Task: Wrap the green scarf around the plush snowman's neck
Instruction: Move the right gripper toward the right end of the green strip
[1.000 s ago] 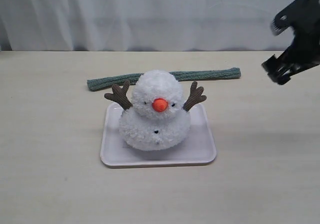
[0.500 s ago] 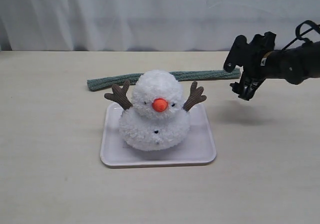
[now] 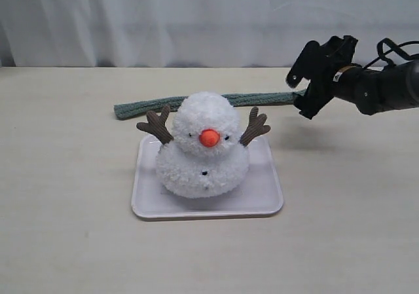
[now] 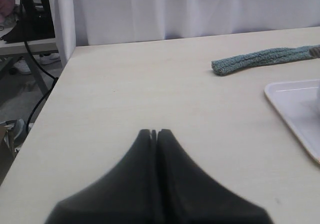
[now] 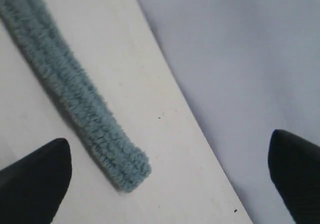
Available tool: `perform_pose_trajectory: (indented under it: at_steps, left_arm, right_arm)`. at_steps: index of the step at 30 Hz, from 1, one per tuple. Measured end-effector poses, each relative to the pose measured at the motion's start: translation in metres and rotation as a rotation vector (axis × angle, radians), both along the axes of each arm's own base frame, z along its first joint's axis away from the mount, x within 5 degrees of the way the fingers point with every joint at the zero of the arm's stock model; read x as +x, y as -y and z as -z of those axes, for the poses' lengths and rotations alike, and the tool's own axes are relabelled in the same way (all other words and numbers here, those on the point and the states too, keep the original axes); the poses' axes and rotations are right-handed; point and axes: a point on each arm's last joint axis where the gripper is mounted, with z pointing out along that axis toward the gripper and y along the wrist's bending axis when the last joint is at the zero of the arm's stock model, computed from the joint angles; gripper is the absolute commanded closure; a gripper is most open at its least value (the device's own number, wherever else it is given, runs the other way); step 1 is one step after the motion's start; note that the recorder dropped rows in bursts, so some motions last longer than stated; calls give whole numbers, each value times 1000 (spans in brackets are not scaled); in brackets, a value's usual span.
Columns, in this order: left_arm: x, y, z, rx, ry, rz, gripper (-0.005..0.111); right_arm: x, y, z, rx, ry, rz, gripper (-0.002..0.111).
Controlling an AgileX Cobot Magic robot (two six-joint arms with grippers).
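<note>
Your green scarf (image 3: pixel 268 99) lies flat and stretched out on the bench (image 3: pixel 78 241) behind the plush snowman (image 3: pixel 204 147), one end showing past each of its brown arms. No part of it touches the snowman's neck (image 3: pixel 226 152); the groove between head and body is bare. The snowman sits upright on a pale tray (image 3: pixel 268 199), facing the exterior camera.

By my reading, none of the wrapping is done: you are at the reach for the first grasp. The pick-up, the carry round the neck and the crossing of the ends are all left.

Your right end effector (image 3: pixel 301 92) hangs just above the scarf's end on its own side, fingers spread wide and holding nothing. Its wrist view shows that rounded scarf end (image 5: pixel 75 104) lying between the two dark fingertips (image 5: pixel 35 179), not touched by either.

Your left end effector (image 4: pixel 154 134) has its fingers pressed together with nothing between them. It sits over bare bench, well apart from the scarf's other end (image 4: pixel 260 59) and the tray's corner (image 4: pixel 295 99); the exterior view does not show it.

The bench is a pale, smooth, matte top carrying only the tray and scarf. A white curtain (image 3: pixel 196 19) closes off the back. Past the bench's edge, the left wrist view shows floor, dark cables and a dark stand.
</note>
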Motion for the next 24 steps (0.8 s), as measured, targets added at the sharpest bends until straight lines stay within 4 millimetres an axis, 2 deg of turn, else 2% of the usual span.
perform_pose_trajectory:
  at_steps: [3,5,9,13,15,18,24]
  left_arm:
    - [0,0,0,0,0,0,107]
    - [0,0,0,0,0,0,107]
    - [0,0,0,0,0,0,107]
    - [0,0,0,0,0,0,107]
    - [0,0,0,0,0,0,107]
    - [0,0,0,0,0,0,107]
    - [0,0,0,0,0,0,107]
  right_arm:
    - [8,4,-10,182,21,158,-1]
    - [13,7,-17,281,-27,247,-1]
    - [22,5,-26,362,-222,246,-1]
    - [37,-4,-49,438,-341,201,-1]
    - [43,-7,-61,438,-371,172,-1]
    - [51,-8,-69,350,-435,120,-1]
    - [56,0,-45,97,-547,58,-1]
